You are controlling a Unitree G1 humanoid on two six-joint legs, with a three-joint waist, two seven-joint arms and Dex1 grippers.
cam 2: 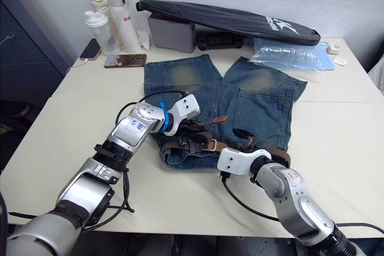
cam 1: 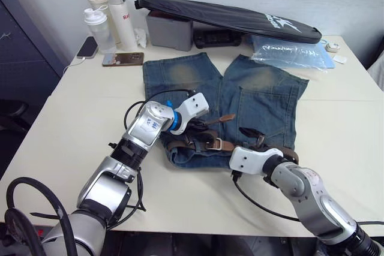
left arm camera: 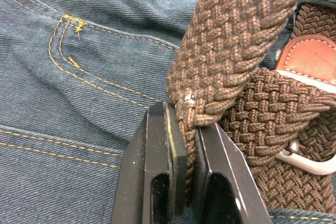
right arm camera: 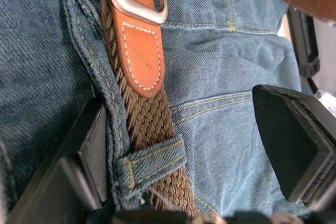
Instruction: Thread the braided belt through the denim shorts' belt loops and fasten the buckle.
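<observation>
Denim shorts (cam 1: 240, 103) lie flat on the tabletop (cam 1: 78, 118) in my left eye view, waistband toward me, legs pointing at the far clutter: bottles (cam 1: 108, 19), a phone (cam 1: 122, 59), a long black bag (cam 1: 228, 19). I see the braided belt (cam 1: 201, 142) running along the waistband, its buckle (cam 1: 217, 144) near the middle. My left pincer (cam 1: 207, 125) sits over the waistband with the belt's tan tip (cam 1: 227, 117) sticking out past it. My right pincer (cam 1: 255, 139) rests at the waistband just right of the buckle.

Right eye view gives me the same layout, nothing more.

Left wrist view: my fingers (left arm camera: 157, 171) are clamped on a fold of the braided strap, which rises between them. The rest of the belt and the silver buckle frame lie just beside, on the denim.

Right wrist view: my two fingers (right arm camera: 294, 140) stand wide apart, holding nothing. Between them the belt passes under one of the belt loops (right arm camera: 152, 161), with the buckle and its tan leather tab (right arm camera: 139, 51) farther along.
</observation>
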